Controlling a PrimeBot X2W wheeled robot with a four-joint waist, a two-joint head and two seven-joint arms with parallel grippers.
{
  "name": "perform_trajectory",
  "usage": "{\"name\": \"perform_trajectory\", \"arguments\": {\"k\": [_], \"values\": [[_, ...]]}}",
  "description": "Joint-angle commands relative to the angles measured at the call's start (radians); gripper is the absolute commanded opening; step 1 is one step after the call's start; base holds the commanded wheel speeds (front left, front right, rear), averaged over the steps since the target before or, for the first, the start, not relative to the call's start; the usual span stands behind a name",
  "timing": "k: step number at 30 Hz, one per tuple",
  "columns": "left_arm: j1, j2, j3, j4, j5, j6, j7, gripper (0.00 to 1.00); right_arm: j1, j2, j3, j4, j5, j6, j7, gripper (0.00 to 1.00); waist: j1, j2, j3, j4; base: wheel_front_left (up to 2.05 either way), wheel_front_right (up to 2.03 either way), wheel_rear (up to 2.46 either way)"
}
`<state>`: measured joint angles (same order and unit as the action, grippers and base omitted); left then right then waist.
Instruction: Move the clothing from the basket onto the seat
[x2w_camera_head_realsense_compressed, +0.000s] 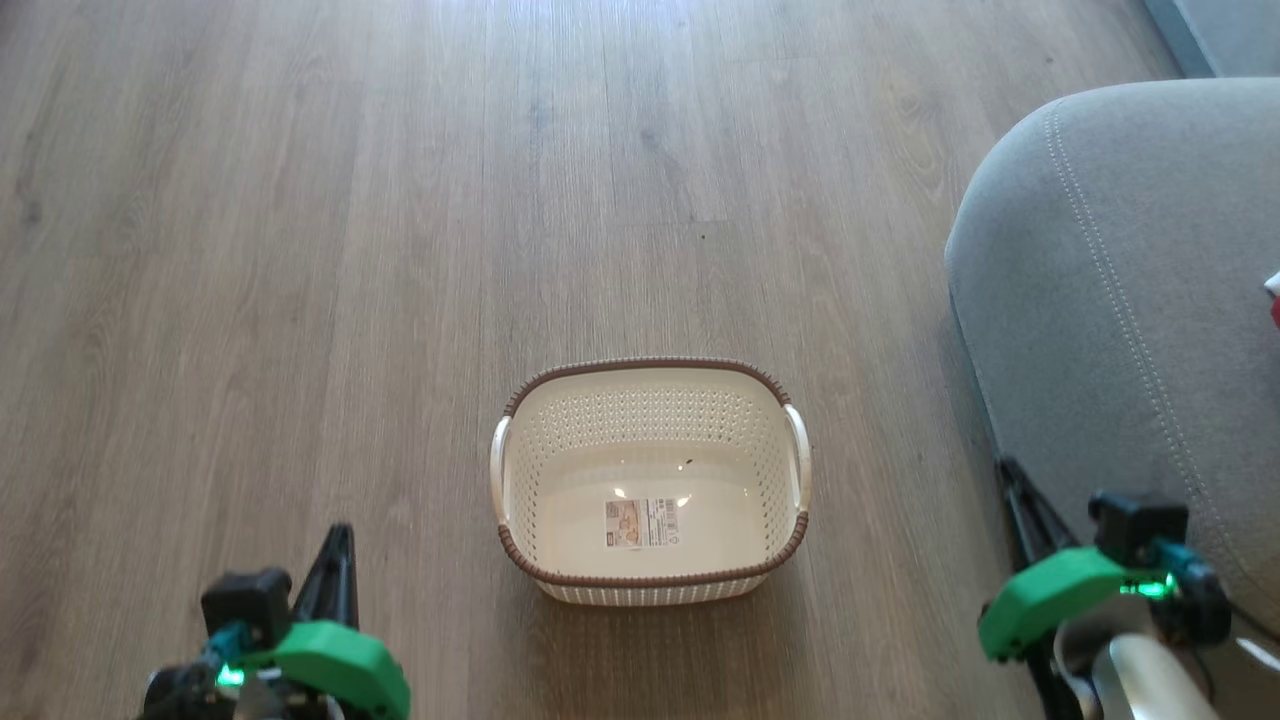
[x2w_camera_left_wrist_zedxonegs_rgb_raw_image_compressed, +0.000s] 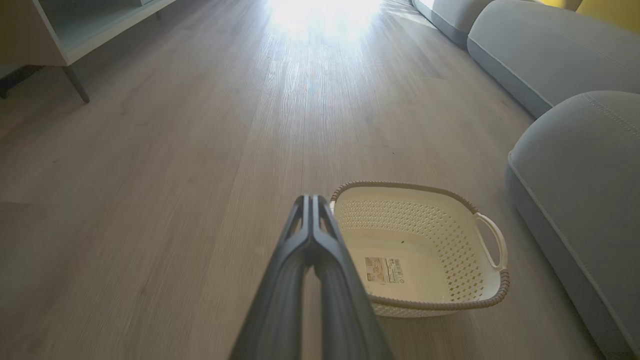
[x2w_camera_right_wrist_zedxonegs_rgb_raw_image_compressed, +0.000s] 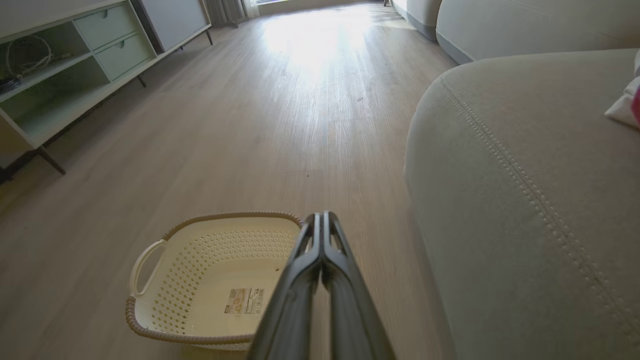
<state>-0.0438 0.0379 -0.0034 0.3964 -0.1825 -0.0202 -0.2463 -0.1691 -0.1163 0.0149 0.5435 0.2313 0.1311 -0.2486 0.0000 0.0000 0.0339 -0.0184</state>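
The cream basket (x2w_camera_head_realsense_compressed: 648, 420) stands on the wood floor, holding nothing but its label sticker (x2w_camera_head_realsense_compressed: 641, 522). The grey seat (x2w_camera_head_realsense_compressed: 1110, 300) fills the right side. At its far right edge lies a sliver of the clothing (x2w_camera_head_realsense_compressed: 1274, 296), white and red, which shows as a white fold with a red edge (x2w_camera_right_wrist_zedxonegs_rgb_raw_image_compressed: 624, 104) in the right wrist view. My left gripper (x2w_camera_head_realsense_compressed: 340, 535) is low at the left of the basket, shut and holding nothing (x2w_camera_left_wrist_zedxonegs_rgb_raw_image_compressed: 310, 200). My right gripper (x2w_camera_head_realsense_compressed: 1004, 468) is beside the seat's front edge, also shut and holding nothing (x2w_camera_right_wrist_zedxonegs_rgb_raw_image_compressed: 320, 217).
A low pale cabinet (x2w_camera_right_wrist_zedxonegs_rgb_raw_image_compressed: 75, 65) with drawers and open shelves stands on thin legs along the far left. More grey sofa sections (x2w_camera_left_wrist_zedxonegs_rgb_raw_image_compressed: 550, 45) stretch behind the seat. Open wood floor (x2w_camera_head_realsense_compressed: 400, 250) lies ahead of the basket and to its left.
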Motion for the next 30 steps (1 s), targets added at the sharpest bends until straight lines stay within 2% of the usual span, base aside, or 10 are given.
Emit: {"name": "perform_trajectory", "arguments": {"k": [1,30], "values": [[-0.018,0.001,0.006,-0.014,-0.019,-0.002,0.008,0.0,-0.018,0.0,-0.005,-0.018,0.019,0.0,0.006,0.0,0.0,0.0,0.0,0.0,0.0,0.0,0.0],[-0.026,0.004,0.03,-0.05,-0.362,-0.028,0.092,0.0,0.003,0.016,-0.034,-0.089,0.35,0.0,0.091,0.0,0.0,0.0,-0.008,0.005,0.0,0.0,0.0]]}}
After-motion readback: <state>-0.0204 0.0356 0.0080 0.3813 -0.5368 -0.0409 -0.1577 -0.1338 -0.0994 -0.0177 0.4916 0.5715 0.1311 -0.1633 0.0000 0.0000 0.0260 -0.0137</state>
